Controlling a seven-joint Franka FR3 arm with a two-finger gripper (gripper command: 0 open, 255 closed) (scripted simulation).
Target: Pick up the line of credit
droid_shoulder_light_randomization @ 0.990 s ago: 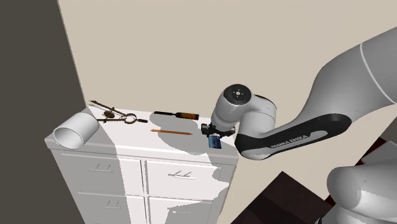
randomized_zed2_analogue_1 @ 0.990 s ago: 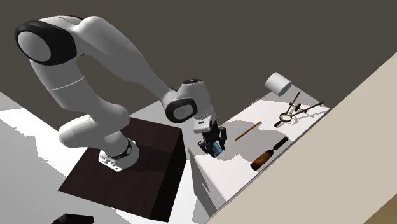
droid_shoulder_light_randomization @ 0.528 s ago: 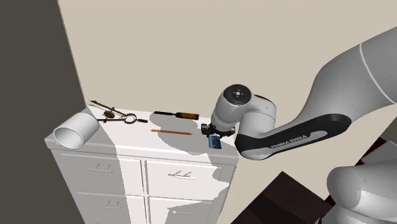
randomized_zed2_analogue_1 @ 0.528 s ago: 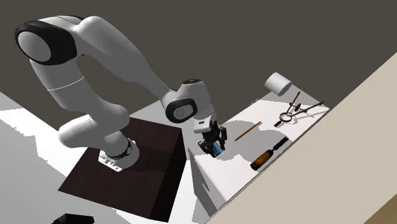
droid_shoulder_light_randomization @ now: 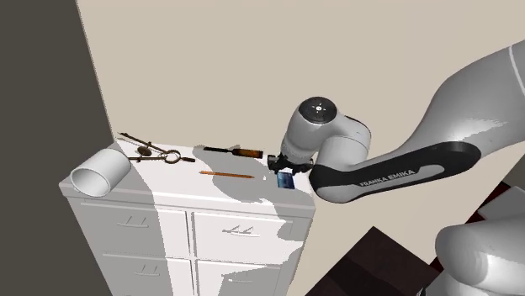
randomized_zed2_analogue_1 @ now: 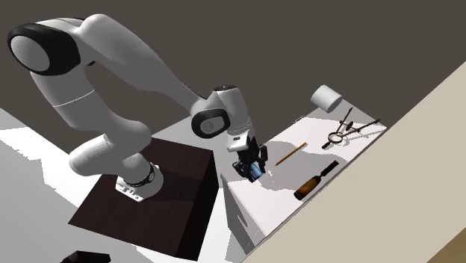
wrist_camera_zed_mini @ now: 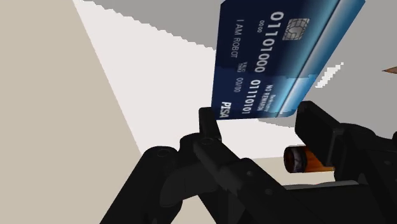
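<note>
Gripper [randomized_zed2_analogue_1: 252,166] with blue card [wrist_camera_zed_mini: 275,62] now higher

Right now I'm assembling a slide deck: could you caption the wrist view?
Black gripper clasps a blue credit card over the white cabinet top.

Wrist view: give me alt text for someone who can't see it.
A blue credit card with white numbers is clasped in the black gripper over a white cabinet top. A brown tool handle lies near one finger.

White arm [droid_shoulder_light_randomization: 471,92] bent at elbow, wrist angled down; claw [droid_shoulder_light_randomization: 284,172] fingers clasping blue card [wrist_camera_zed_mini: 273,57].
</note>
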